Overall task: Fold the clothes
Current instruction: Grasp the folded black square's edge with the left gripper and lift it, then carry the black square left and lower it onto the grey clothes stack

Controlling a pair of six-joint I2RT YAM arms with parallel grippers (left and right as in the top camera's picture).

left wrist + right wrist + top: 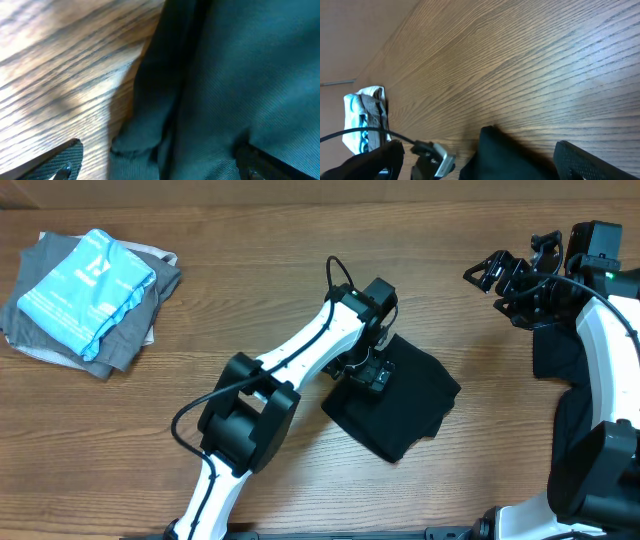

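Note:
A black T-shirt (405, 402) lies folded into a small rectangle at the table's middle. My left gripper (368, 372) is down on its left edge. In the left wrist view the jaws (160, 169) are open wide: one finger is over the wood, the other over the dark cloth (235, 75), and the shirt's folded edge lies between them. My right gripper (497, 275) is open and empty, held up at the far right. Its wrist view (485, 167) shows the shirt's corner (512, 157) between its spread fingers, far below.
A stack of folded grey and light blue clothes (90, 295) lies at the far left, and also shows in the right wrist view (365, 117). More black cloth (556, 358) hangs at the right edge beneath the right arm. The table is brown wood (250, 300).

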